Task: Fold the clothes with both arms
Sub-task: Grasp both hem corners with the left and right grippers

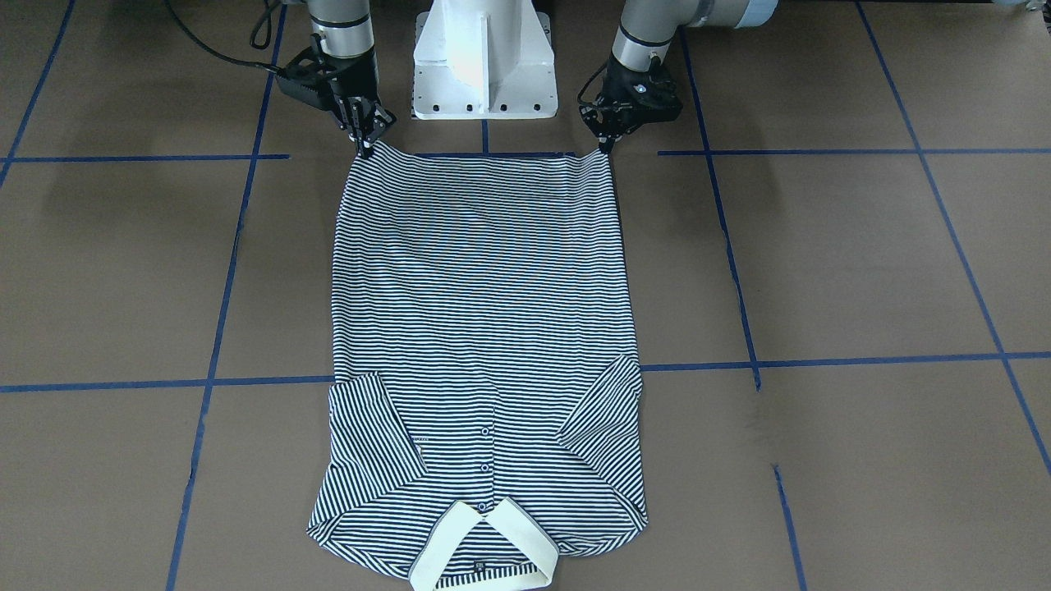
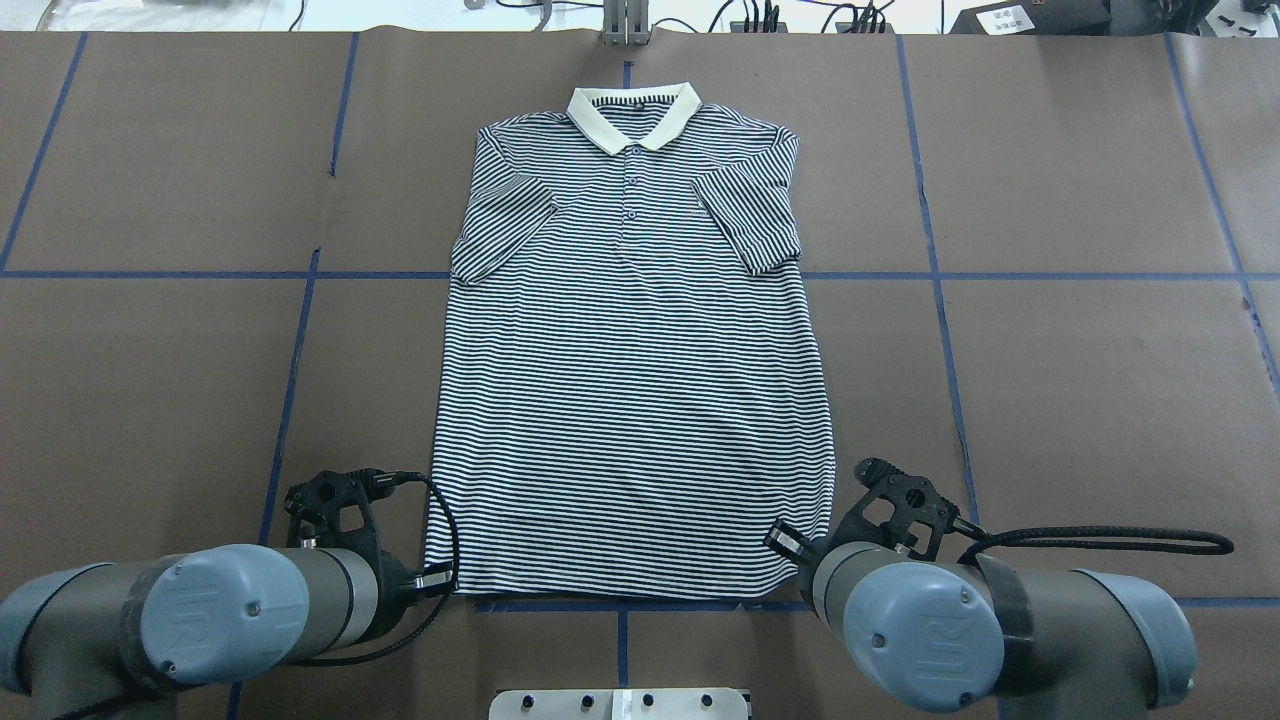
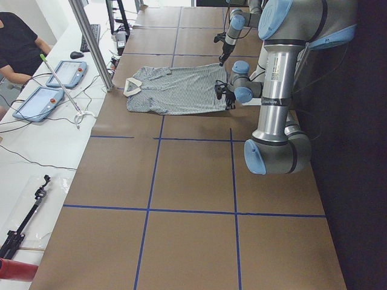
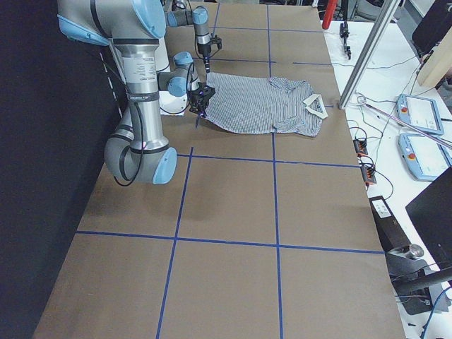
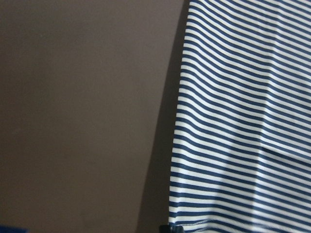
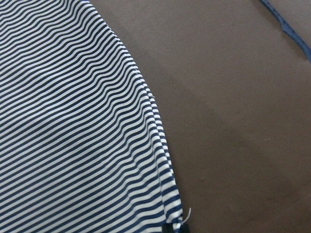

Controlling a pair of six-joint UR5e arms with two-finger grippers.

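Note:
The striped polo shirt (image 1: 480, 312) lies flat and face up on the brown table, sleeves folded inward, its cream collar (image 2: 633, 115) at the far side from the robot. My left gripper (image 1: 606, 148) is down at one corner of the hem, its fingers pinched together on the fabric. My right gripper (image 1: 364, 150) is shut on the other hem corner. Both wrist views show the striped side edge (image 5: 233, 121) (image 6: 73, 121) raised slightly off the table, with a dark fingertip at the bottom edge. In the overhead view both sets of fingers are visible.
The white pedestal base (image 1: 484, 66) stands between the arms, just behind the hem. Blue tape lines (image 1: 230, 271) grid the brown table. Beyond the collar side are a metal post (image 3: 91, 42) and tablets.

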